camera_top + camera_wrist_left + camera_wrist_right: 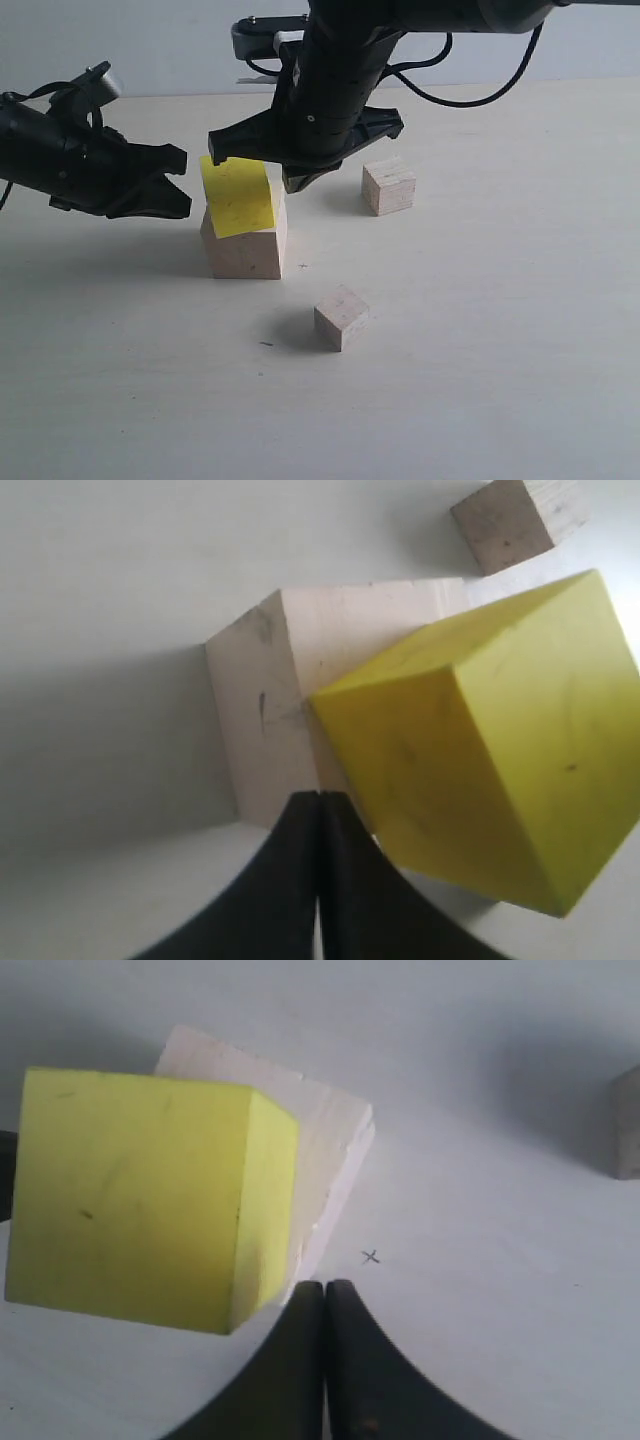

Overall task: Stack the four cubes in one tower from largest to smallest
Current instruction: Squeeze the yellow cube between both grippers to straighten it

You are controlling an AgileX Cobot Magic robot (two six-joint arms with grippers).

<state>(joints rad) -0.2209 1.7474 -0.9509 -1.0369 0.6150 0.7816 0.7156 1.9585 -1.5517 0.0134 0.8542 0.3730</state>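
The large pale wooden cube (247, 252) (280, 670) (325, 1145) stands on the table. The bright yellow cube (237, 196) (490, 770) (140, 1195) rests on top of it, turned askew and overhanging its left side. One small wooden cube (388, 186) (515, 520) lies behind to the right, the other (341, 317) in front. My left gripper (178, 183) (318, 798) is shut and empty just left of the stack. My right gripper (297, 180) (325, 1285), also shut and empty, hangs close to the right of the yellow cube.
The pale table (480, 330) carries a small pencilled cross (302, 266) (371, 1256) just right of the large cube. The right arm's black body and cables (340, 70) loom over the stack.
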